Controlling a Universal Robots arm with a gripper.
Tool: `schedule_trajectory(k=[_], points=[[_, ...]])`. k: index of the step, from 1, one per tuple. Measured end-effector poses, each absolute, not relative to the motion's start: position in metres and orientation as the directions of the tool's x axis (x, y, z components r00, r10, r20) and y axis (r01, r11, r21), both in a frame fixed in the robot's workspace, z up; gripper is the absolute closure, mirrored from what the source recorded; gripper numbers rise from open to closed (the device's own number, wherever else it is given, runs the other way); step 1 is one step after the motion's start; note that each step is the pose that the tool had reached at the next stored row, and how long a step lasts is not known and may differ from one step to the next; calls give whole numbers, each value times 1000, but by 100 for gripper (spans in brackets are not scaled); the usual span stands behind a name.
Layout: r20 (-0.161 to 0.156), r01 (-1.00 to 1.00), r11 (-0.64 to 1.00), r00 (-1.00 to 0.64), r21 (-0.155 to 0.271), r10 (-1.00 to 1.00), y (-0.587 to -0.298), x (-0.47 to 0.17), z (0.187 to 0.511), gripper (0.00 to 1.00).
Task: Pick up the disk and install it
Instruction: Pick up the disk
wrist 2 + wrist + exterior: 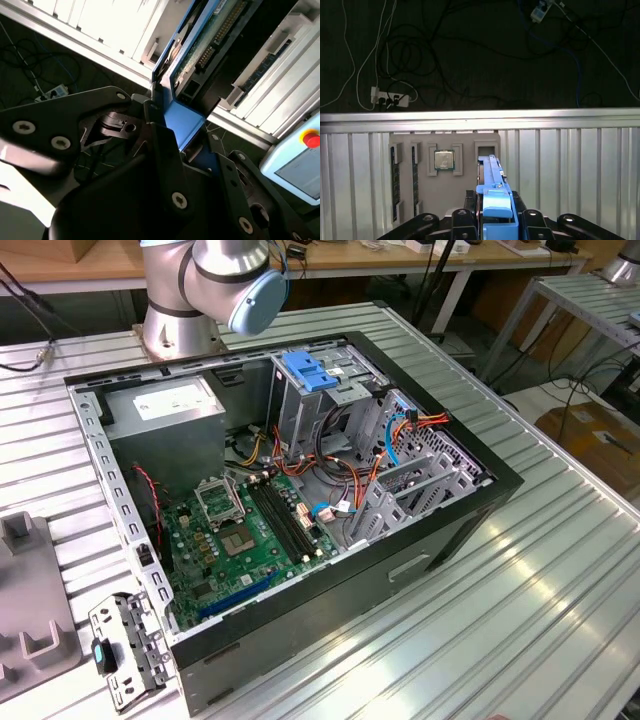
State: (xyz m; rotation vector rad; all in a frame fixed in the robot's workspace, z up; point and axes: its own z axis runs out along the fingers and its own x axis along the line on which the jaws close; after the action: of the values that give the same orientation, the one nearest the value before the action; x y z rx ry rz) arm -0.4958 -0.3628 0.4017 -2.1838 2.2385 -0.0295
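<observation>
Nearby, tray (420,142) holds chip (444,160); tool (495,212) clamps disk (491,172).

The disk (200,47) is gripped by its blue carrier rail betw. fingers of the black gripper (175,130), PCB side w/ connector exposed. Ribbed table (115,25) edge is seen behind; cables (27,67) are strewn on dark floor (105,80).

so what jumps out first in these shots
The open computer case in the middle of the exterior view stands out, with its green motherboard bare and a blue latch plate on the drive cage. In both wrist views the blue-framed disk sits between the black fingers of the pincer. Past it, in the first wrist view, a grey tray holds a processor chip.
</observation>
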Motion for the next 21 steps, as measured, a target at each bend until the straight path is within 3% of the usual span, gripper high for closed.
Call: schedule_trajectory(k=[14,21], points=[[3,-999,25,-25,-23,-1000,-363,-496,429,63],[3,-999,25,-25,-23,-1000,-363,-496,458,63]])
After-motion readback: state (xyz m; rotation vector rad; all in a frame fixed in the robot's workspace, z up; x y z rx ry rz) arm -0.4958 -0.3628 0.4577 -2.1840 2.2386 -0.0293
